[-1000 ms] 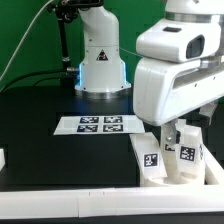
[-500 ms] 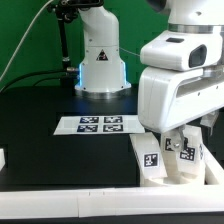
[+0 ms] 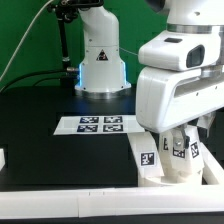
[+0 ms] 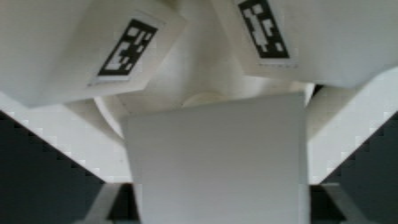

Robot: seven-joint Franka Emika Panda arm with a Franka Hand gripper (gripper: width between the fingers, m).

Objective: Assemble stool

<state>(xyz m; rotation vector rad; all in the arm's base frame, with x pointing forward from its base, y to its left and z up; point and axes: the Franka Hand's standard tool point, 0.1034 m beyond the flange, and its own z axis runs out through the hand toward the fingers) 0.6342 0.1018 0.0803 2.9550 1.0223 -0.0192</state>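
Arm: the white Franka arm (image 3: pixel 185 85) stood low over the near corner of the black table (image 3: pixel 50 125) on the exterior view's right, its bulky wrist housing covering most of what lay beneath it.

Gripper: the gripper (image 3: pixel 172 150) was down among the white stool parts; in the exterior view its fingers showed below the housing, one in front of a tagged leg, and the wrist view showed a dark-padded finger on each side of the white block. It was partly closed, most likely clamped on a part.

Contact: the gripper was right against the stool legs, and most likely touched the white block between its fingers.

Stool legs: chunky white blocks with black-and-white square tags stood bunched under the wrist; one tagged leg (image 3: pixel 148 157) leaned on the exterior view's left of the gripper, and another tagged leg (image 3: pixel 190 152) stood just beside it on the right.

Wrist view: two tagged legs (image 4: pixel 125 55) (image 4: pixel 267 35) tilted toward each other like a roof, with a broad plain white block (image 4: pixel 222 155) filling the foreground below them.

Marker board: the marker board (image 3: pixel 100 124) lay flat on the table, near the stool parts but apart from them.

Robot base: another robot's white pedestal (image 3: pixel 100 60) stood at the far edge of the table.
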